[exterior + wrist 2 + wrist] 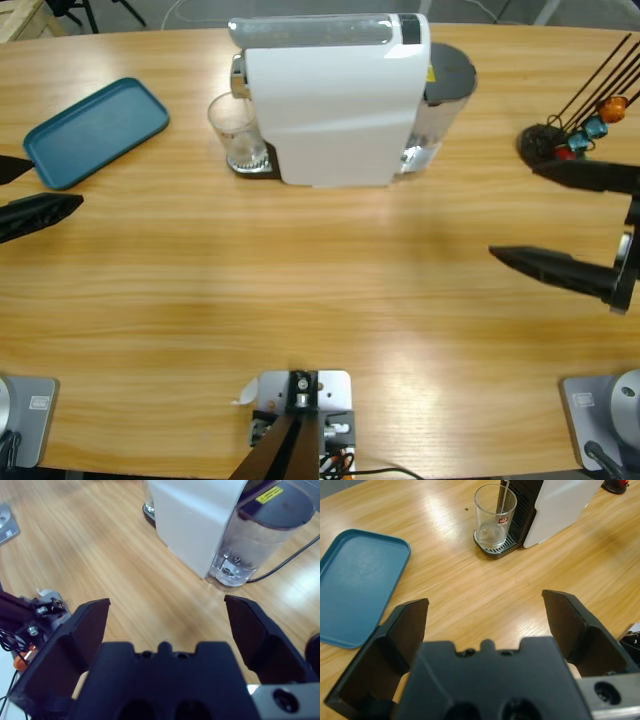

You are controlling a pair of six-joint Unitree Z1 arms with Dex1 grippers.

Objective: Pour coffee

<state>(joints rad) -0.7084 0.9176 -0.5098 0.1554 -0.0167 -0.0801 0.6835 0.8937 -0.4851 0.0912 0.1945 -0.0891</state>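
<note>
Bare wooden table (300,290) lies wide between the left gripper (30,195) at one side edge and the right gripper (580,225) at the other, both with jaws spread and holding nothing. The glass (237,133) stands on the coffee machine's (335,100) drip tray, seemingly empty. A blue tray (95,130) lies near the left gripper. The capsule rack (580,120) is cut off at the edge.

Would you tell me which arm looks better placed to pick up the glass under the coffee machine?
Probably left: the open left gripper faces the glass directly, while the coffee machine blocks the right gripper.
</note>
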